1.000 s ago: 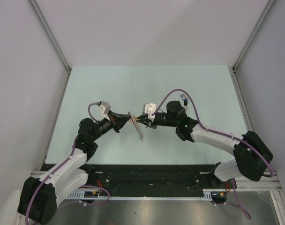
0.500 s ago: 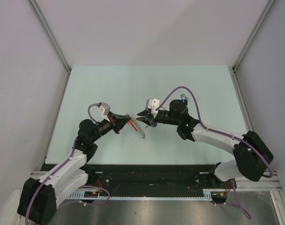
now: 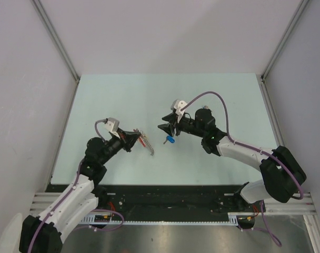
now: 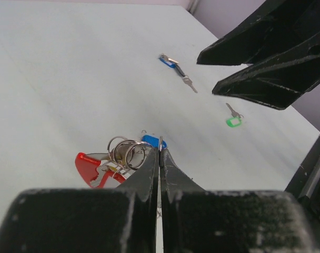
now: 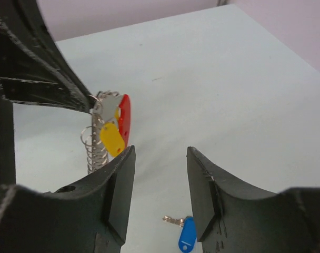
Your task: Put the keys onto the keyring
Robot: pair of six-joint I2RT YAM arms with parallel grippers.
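Pinching the keyring [image 4: 126, 153] by one thin wire loop, we are running our first risk. Our left gripper [image 4: 160, 153] is fully closed on that loop alone, well above the table [image 3: 123, 95] near its middle and a little toward the left edge. The coil, the red band [image 5: 124, 118] and a yellow key [image 5: 112, 139] already on it are all hanging from that one pinch. If the loop is sliding or twisting between the tips, we are judging that the whole bunch could swing or drop.

Our right gripper [image 5: 160, 153] is standing open and gripping nothing, facing the keyring from the right. A blue key [image 5: 186, 234] is lying flat on the table below it, off the keyring. Being so small and flat, it is looking hard to pick up: a closing pinch could be skidding it away or scraping the table. Both grippers are working near each other, so a careless reach could be knocking the keyring.

A green key [image 4: 232, 121] and a dark blue key [image 4: 169, 61] are lying farther off beyond the blue key; we are not finding them from above.

The table is showing a pale mint, matte top. Plain pale walls are closing it in along the left, far and right edges, with metal posts at the far corners.
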